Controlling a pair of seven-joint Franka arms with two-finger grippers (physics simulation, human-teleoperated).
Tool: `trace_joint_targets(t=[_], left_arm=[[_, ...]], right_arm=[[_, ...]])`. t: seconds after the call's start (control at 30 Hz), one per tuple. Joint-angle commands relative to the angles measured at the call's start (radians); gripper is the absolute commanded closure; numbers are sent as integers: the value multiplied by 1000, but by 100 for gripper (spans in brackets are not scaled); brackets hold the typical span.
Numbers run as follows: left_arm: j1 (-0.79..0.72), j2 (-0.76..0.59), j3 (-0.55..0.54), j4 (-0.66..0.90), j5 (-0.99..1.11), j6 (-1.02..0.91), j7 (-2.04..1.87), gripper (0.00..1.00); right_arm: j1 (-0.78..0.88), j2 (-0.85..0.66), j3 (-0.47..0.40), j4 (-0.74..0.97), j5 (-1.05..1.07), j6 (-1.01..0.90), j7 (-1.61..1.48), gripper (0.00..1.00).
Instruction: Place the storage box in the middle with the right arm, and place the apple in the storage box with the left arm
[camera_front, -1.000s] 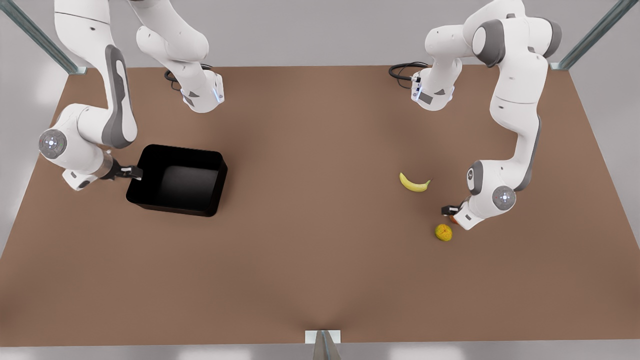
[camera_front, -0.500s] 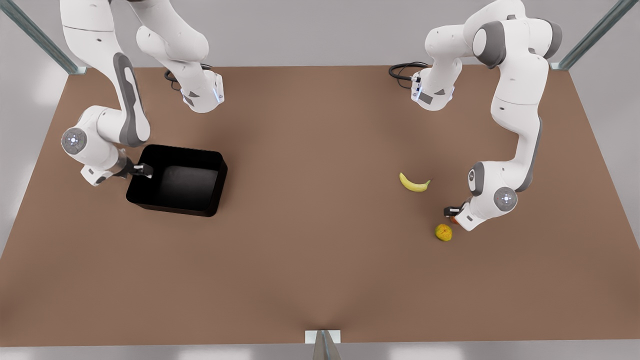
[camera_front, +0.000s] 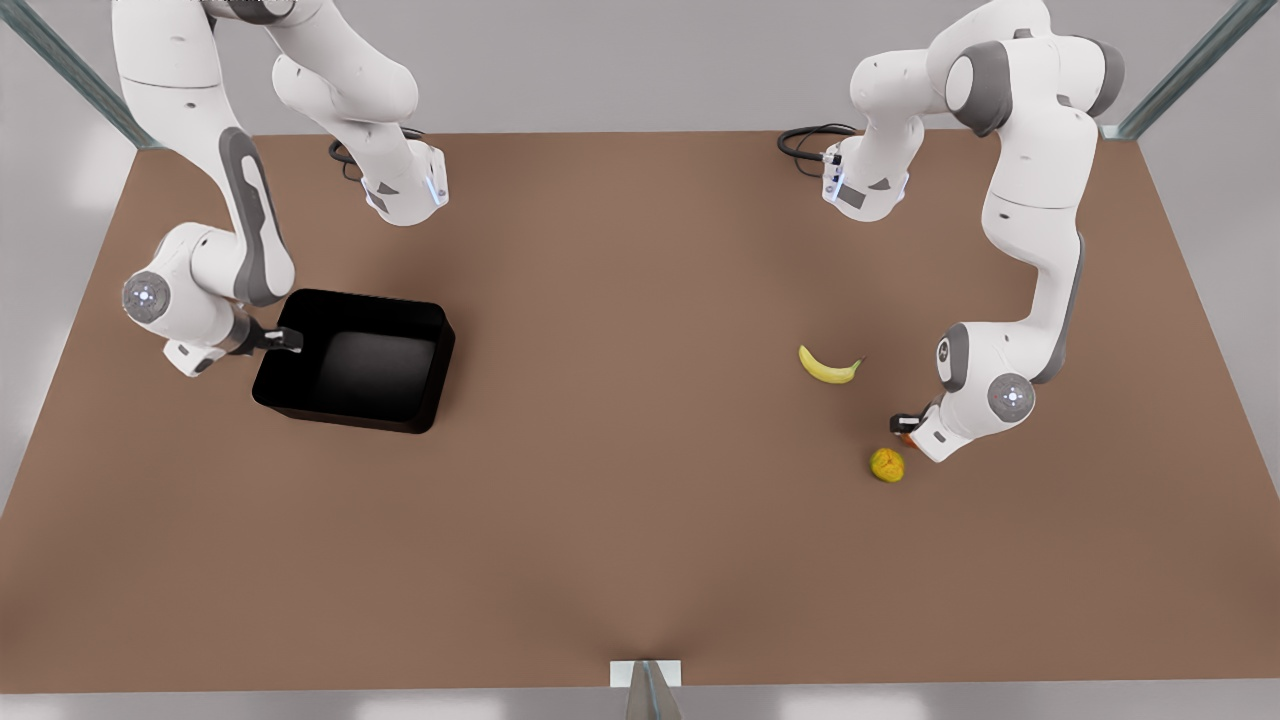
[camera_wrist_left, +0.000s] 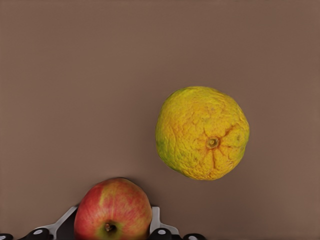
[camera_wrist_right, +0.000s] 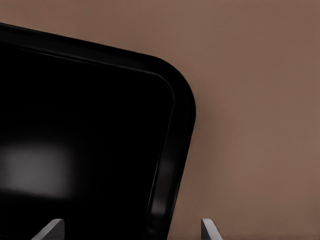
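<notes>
Since the earlier frames, the right arm at the front view's left has pulled its wrist in toward the storage box (camera_front: 352, 360), while the left arm has barely shifted. On the brown surface (camera_front: 640, 520), the black box sits well toward the front view's left. The right pincer (camera_front: 285, 342) straddles its near wall, one finger (camera_wrist_right: 50, 229) inside and one outside, spread apart and apparently not yet pressing. At the front view's right lies a banana (camera_front: 829, 366), well apart from the box. The left pincer (camera_front: 905, 427) is clenched around the red apple (camera_wrist_left: 113, 210). A lumpy yellow-green fruit (camera_wrist_left: 202, 132) rests just beside the apple.
</notes>
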Motion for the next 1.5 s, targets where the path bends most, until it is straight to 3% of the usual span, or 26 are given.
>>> trace_joint_targets(t=[0.0, 0.23, 0.27, 0.3, 0.33, 1.0, 1.23, 1.33, 1.47], left_arm=[[1, 0, 0, 0, -1, 0, 0, 28], [-1, 0, 0, 0, 1, 0, 0, 31], [-1, 0, 0, 0, 1, 0, 0, 31], [-1, 2, 0, 0, 1, 0, 0, 31], [-1, 2, 0, 0, 1, 0, 0, 31], [1, -26, 0, -3, -1, -17, -2, 33], [-22, -141, -9, 12, 1, -117, -58, 33], [-53, -172, -25, 28, 1, -135, -133, 33], [-111, -161, -127, 156, 1, -247, -406, 33]], right_arm=[[-1, 7, 0, 1, 0, 5, -1, 0], [-6, 70, 0, 1, 0, 48, -1, 2], [-7, 68, 0, 1, 0, 45, -5, 46], [-10, 68, 0, 1, 0, 45, -13, 71], [-15, 66, -2, 1, 0, 45, -13, 79], [-15, 99, 1, 6, 0, 59, -24, 79], [-9, 19, 18, 178, 32, -283, -7, 79], [8, 46, 141, 299, 69, -380, 160, 79], [46, 181, 394, 478, 69, -406, 482, 79]])
